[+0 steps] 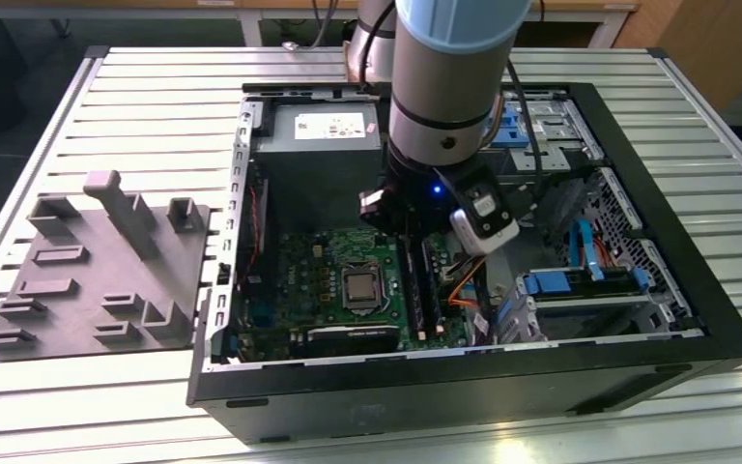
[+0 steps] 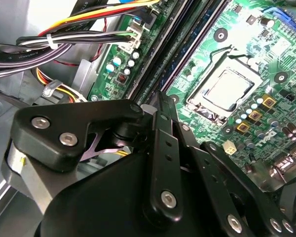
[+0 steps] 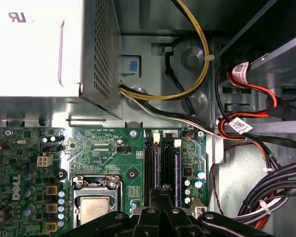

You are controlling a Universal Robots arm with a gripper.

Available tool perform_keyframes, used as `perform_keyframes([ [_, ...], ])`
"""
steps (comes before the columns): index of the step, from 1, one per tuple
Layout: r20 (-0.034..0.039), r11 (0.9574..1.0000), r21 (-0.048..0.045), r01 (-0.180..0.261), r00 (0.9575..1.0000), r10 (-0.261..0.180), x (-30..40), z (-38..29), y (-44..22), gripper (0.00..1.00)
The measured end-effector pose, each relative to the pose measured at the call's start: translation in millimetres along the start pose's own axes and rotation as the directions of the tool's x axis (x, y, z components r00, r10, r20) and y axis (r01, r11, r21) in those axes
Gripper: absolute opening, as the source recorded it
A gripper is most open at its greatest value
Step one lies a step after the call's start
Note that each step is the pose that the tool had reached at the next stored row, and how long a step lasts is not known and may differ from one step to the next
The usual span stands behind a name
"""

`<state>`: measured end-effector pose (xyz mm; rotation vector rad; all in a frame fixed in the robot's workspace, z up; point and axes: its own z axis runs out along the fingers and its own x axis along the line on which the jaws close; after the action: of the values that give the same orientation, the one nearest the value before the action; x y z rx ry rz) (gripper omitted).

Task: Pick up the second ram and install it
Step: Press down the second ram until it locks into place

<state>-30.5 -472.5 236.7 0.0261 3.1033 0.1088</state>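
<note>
In the exterior view my gripper (image 1: 413, 235) is lowered into the open computer case (image 1: 680, 319), over the motherboard (image 1: 332, 290). In the first wrist view the gripper (image 3: 163, 191) stands over the memory slots (image 3: 150, 168) with its fingers drawn together. The second ram (image 3: 164, 168) is a thin dark strip that runs from the fingertips along one slot, level with the board. I cannot tell whether it is fully seated. In the second wrist view the gripper (image 2: 160, 106) sits at the end of the slots (image 2: 172, 54), beside the processor socket (image 2: 229, 91).
A grey holder tray (image 1: 100, 280) lies on the slatted table at the exterior view's left. The power supply (image 3: 34, 49) fills the case's rear corner. Cable bundles (image 3: 278, 185) and a drive cage (image 1: 590, 285) crowd the side beyond the slots.
</note>
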Motion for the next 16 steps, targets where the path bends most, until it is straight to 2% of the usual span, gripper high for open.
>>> perform_keyframes([
  [10,0.0000,1.0000,0.0000,0.000,1.0000,0.000,0.1,0.2,3.2,0.11],
  [16,0.0000,1.0000,-0.0001,0.000,1.0000,0.000,0.1,0.6,7.6,0.11],
])
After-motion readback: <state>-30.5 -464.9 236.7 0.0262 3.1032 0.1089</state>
